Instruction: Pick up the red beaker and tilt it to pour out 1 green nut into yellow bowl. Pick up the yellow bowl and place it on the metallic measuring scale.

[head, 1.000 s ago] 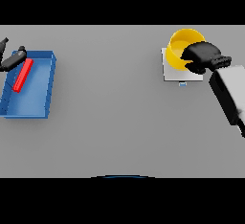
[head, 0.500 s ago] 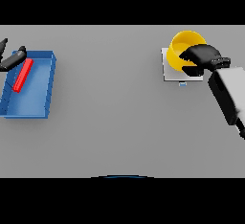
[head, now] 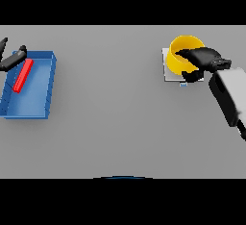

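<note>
The yellow bowl (head: pixel 181 56) stands on the pale metallic scale (head: pixel 169 74) at the far right of the table. My right hand (head: pixel 204 58) reaches in from the right and is curled over the bowl's right rim, with the thumb below it on the near side. Whatever is inside the bowl is hidden. The red beaker (head: pixel 23 75) lies on its side in the blue tray (head: pixel 33 108) at the far left. My left hand (head: pixel 13 59) hovers at the tray's far left corner, fingers relaxed, just beside the beaker's upper end.
A small blue mark (head: pixel 183 84) sits at the scale's near edge. My right forearm (head: pixel 231 96) crosses the table's right side. Bare grey tabletop (head: pixel 110 104) lies between the tray and the scale.
The bowl has sunk slightly onto the scale with my right hand still on it. The left hand and the beaker have not moved.
</note>
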`<state>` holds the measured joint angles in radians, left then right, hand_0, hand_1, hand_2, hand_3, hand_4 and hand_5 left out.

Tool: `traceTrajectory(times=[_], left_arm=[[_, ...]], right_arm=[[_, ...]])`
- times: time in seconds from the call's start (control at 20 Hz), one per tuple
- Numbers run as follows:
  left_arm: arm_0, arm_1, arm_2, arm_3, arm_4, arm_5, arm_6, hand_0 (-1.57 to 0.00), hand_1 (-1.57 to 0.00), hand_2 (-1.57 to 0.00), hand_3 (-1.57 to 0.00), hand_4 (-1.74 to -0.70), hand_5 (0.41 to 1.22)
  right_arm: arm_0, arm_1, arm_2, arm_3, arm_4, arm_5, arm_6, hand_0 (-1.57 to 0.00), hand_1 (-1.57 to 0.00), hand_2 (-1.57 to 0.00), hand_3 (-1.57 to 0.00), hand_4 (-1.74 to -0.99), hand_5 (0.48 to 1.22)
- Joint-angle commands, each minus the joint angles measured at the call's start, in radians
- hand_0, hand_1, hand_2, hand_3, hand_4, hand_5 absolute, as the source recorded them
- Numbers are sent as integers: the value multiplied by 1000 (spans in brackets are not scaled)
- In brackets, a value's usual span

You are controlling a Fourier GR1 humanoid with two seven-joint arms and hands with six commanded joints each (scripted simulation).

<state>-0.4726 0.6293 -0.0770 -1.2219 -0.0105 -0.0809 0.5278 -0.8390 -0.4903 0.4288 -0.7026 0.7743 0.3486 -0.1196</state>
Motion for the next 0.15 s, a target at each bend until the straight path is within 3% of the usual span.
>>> traceTrajectory(times=[0.0,0.1], left_arm=[[5,4,-2,-2,-5,-1,-7,1,1,1,1,-834,759],[0,-1,-2,0,-3,2,-7,1,1,1,1,-833,760]], right_arm=[[2,-11,4,2,3,7,-10,-101,-99,-78,-67,-1401,798],[-12,-7,-2,4,-2,17,-1,-64,-63,-50,-42,-1390,779]])
